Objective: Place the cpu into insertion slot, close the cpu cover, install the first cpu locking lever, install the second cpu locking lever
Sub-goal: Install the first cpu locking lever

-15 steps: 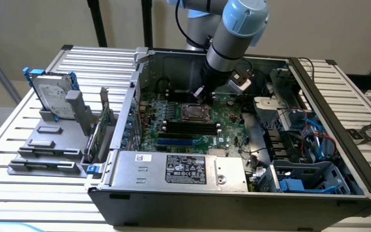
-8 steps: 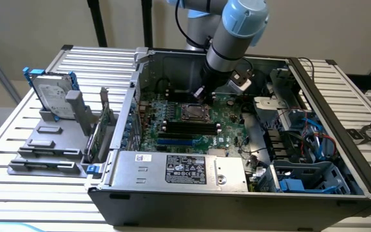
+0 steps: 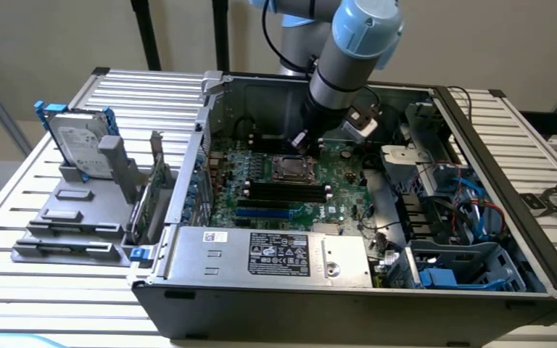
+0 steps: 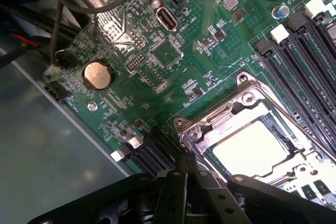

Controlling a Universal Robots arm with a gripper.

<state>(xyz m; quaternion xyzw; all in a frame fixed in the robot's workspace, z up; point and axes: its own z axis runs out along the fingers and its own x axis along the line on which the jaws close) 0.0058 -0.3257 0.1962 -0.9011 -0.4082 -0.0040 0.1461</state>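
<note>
One open computer case (image 3: pixel 356 290) is seen lying on a slatted metal surface (image 3: pixel 27 290) in the exterior view, with the green motherboard (image 3: pixel 341 190) exposed near the centre of the frame. The robot arm (image 3: pixel 351 54) reaches down from the upper middle, and its pincer (image 3: pixel 307 145) is held just above the far edge of the insertion slot (image 3: pixel 291 168). The silver power supply box (image 3: pixel 278 255) is seen along the case's lower edge, and a hard drive (image 3: pixel 77 141) stands upright in a grey holder at the exterior view's left. Black memory slots (image 3: pixel 283 192) lie just below the socket.

In the wrist view, the cpu (image 4: pixel 251 148) is seen seated in the insertion slot (image 4: pixel 210 153) at the lower right of the frame, its pale metal top showing through the window of the cpu cover (image 4: pixel 231 111), which is laid over it. The pincer (image 4: pixel 187 174) is clenched, its fingers (image 4: pixel 178 192) pressed together with nothing between them, the tips just beside the socket's corner. A round coin battery (image 4: pixel 98 74) is seen at the left centre, and long memory slots (image 4: pixel 307 61) run down the right edge.
</note>
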